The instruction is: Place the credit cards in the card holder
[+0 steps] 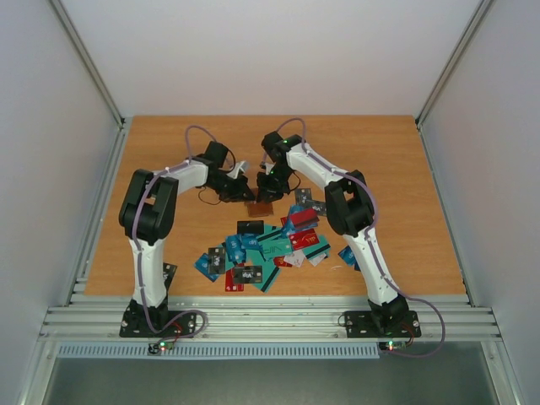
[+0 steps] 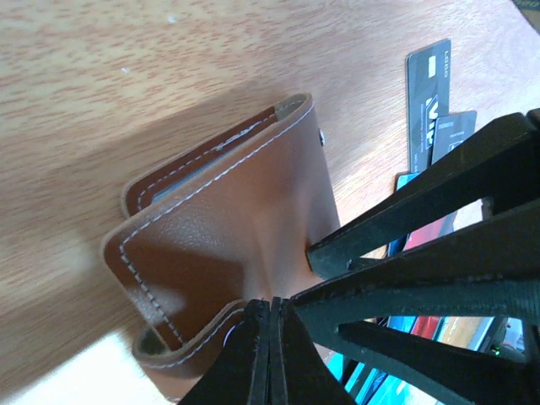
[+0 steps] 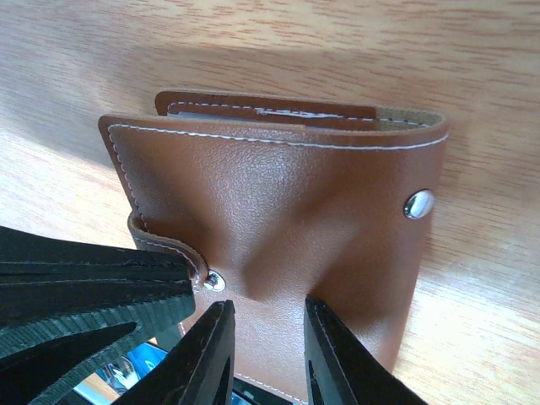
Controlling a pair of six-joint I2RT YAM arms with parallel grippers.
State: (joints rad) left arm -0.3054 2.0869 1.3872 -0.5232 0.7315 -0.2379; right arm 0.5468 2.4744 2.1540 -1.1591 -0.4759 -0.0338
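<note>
Your left hand point(image 2: 268, 337) is clamped tight on the brown card holder's point(image 2: 228, 245) edge; your right hand point(image 3: 266, 354) is part open against its front on the bench point(image 1: 380, 169); credit cards point(image 1: 261, 249) lie nearby.

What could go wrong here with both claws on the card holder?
1. The left claw pinches only the edge of the card holder, so the flap could slip free.
2. The right claw dents the leather, which could crease or drag.
3. The credit cards lie piled beside it, so a sweep may scatter them.
</note>
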